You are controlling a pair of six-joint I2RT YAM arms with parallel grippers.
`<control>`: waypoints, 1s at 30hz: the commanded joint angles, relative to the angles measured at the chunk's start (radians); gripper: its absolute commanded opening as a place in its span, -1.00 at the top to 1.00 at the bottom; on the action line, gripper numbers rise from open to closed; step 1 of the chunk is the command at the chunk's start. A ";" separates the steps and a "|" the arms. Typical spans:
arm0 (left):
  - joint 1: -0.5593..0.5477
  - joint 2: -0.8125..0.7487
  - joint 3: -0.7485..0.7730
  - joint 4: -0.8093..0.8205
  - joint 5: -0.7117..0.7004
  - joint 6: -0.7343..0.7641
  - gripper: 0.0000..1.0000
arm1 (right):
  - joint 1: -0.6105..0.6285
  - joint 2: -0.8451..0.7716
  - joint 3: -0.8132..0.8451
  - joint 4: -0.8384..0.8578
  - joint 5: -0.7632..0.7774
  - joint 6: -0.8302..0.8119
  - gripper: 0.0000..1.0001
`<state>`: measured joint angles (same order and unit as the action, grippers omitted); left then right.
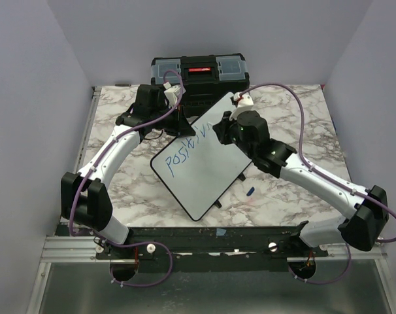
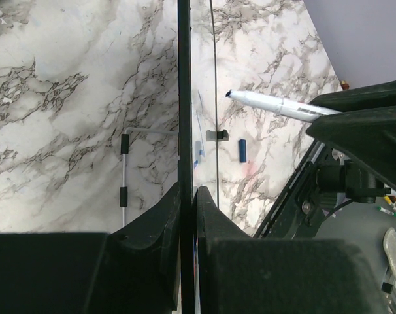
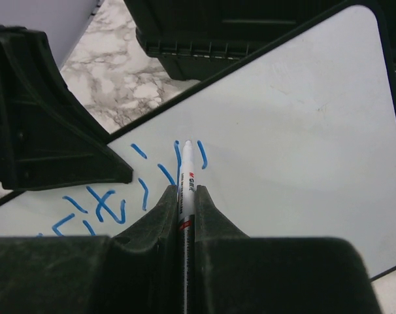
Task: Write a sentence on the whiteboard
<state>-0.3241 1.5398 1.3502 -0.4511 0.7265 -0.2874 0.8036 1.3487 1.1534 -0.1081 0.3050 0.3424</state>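
Marble-patterned table point(image 1: 296, 131) is seen between plain grey walls, with a black toolbox point(image 1: 198, 69) set at its far edge. The whiteboard point(image 1: 204, 176) is held up above the middle of the table, turned diagonally, one corner pointed at the arm bases.

The left arm is bent outward at the elbow and reached toward the board's far left edge. The jaws of the left gripper point(image 2: 187, 196) are pressed together on the board's thin black frame, which is seen edge-on in the left wrist view.

The right arm is folded at the table's right side, with its forearm angled back toward the centre. A white marker point(image 3: 187, 170) is pinched in the right gripper point(image 3: 186, 193), tip held at the blue strokes; contact cannot be told.

The sentence point(image 1: 185, 152) is begun as "Positiv", the word still unfinished.

A small blue cap point(image 1: 250, 191) is left on the table, just beside the board's right edge.
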 commanded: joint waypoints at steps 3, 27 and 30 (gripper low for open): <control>-0.015 -0.029 -0.003 0.011 -0.004 0.073 1.00 | -0.002 0.058 0.081 0.025 0.014 -0.007 0.99; -0.017 -0.022 0.008 0.010 -0.003 0.079 1.00 | -0.003 0.067 0.055 0.001 0.076 -0.029 0.99; -0.016 -0.019 0.013 0.007 -0.002 0.080 1.00 | -0.002 0.047 0.057 -0.001 0.102 -0.031 0.99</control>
<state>-0.3233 1.5391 1.3499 -0.4545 0.7212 -0.2840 0.8036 1.4322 1.2186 -0.0956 0.3450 0.3302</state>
